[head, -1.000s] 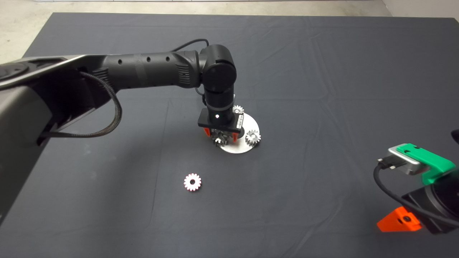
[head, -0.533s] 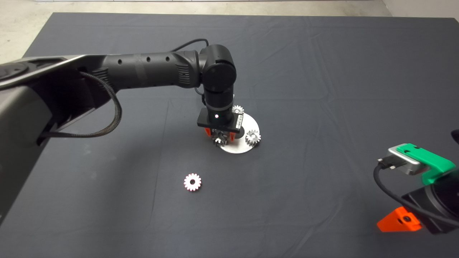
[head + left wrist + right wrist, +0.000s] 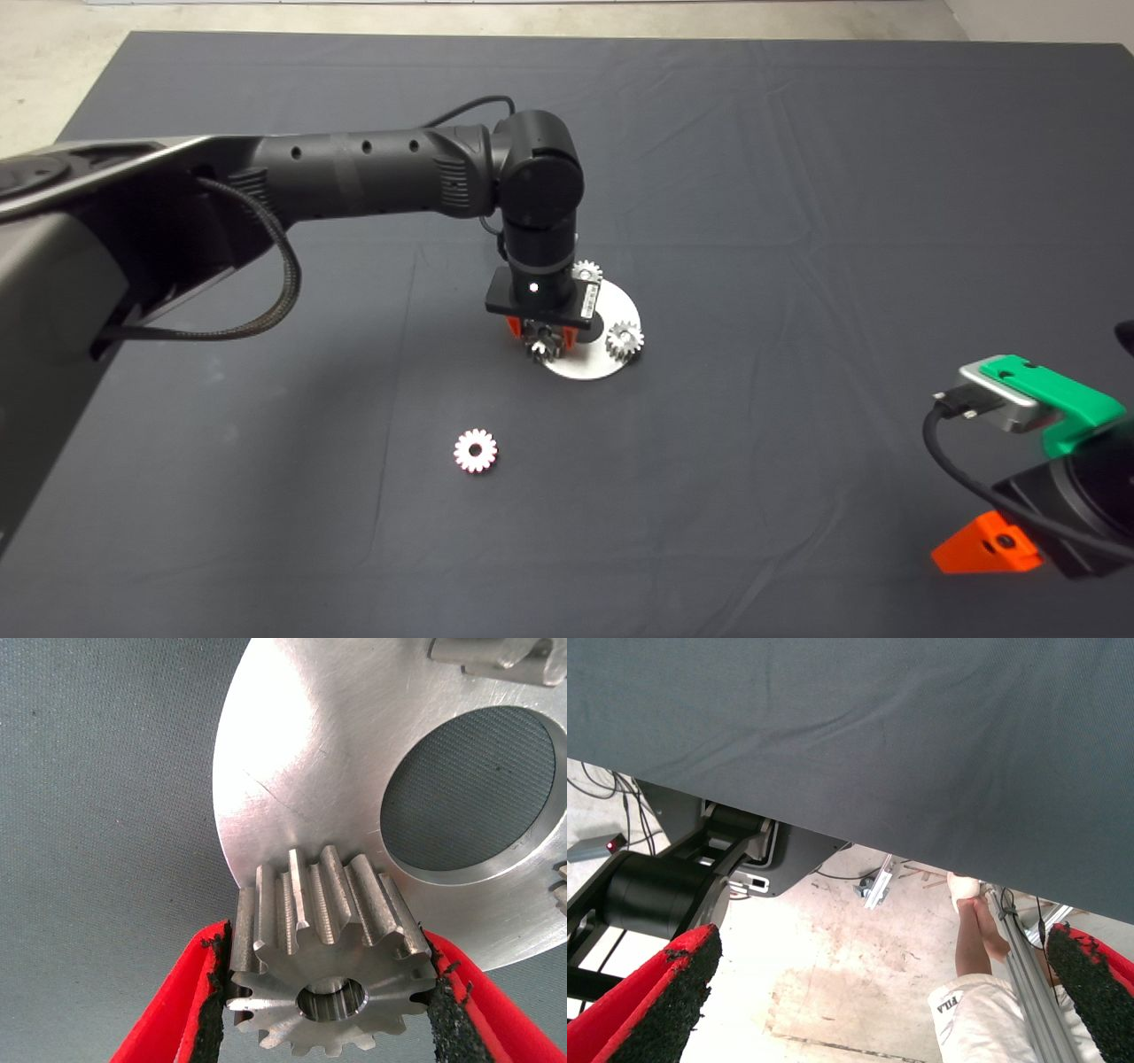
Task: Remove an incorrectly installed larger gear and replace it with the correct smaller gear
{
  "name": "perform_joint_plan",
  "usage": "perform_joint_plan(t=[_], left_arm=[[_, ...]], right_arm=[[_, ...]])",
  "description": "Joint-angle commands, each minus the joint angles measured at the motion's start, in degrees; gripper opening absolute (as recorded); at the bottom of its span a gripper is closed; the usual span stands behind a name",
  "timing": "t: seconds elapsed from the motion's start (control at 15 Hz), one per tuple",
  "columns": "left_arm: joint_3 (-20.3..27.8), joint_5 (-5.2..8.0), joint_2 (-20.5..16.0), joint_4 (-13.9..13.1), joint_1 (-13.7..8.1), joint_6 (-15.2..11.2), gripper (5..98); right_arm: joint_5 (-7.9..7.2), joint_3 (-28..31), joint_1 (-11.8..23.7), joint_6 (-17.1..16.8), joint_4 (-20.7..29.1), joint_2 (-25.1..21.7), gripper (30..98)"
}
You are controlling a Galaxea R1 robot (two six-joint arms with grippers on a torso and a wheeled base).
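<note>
Dark grey mat point(image 3: 797, 221) covers the table almost entirely, with pale concrete floor showing along the 12 o'clock edge and at the 11 o'clock corner. Largest item on record is the left arm point(image 3: 354, 173), black, entering from 9 o'clock and bending down at its wrist near the mat's centre. Next in size is the round silver plate point(image 3: 611, 306), lying flat on the mat just right of centre; the left wrist view shows a large round opening through it with mat visible inside. The right gripper point(image 3: 1032, 478) sits parked at the 4 o'clock edge, its fingers spread wide with nothing between them; its wrist view shows the mat edge, the floor and a person's leg beyond. The left gripper point(image 3: 543, 339) stands over the plate's 8 o'clock rim, pads clamped on opposite flanks of the larger gear point(image 3: 330, 970), which is gripped at the plate's edge; contact with the plate cannot be judged. Two small silver gears point(image 3: 625, 338) sit on the plate, at 4 o'clock and 12 o'clock of its centre. The smaller gear point(image 3: 476, 450) lies flat on bare mat, well apart from the plate, at 7 o'clock from it.
</note>
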Motion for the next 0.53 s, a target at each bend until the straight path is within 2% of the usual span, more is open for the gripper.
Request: perform_joint_plan(t=[0.0,0.47], left_arm=[[0.5,-0.57,0.4,0.1,-0.7,0.3,48.9],[0.1,-0.57,0.4,0.1,-0.7,0.1,45.4]], right_arm=[[-3.27,0.2,0.9,0.0,1.8,-0.1,97.0],[-3.27,0.2,0.9,0.0,1.9,-0.1,96.9]])
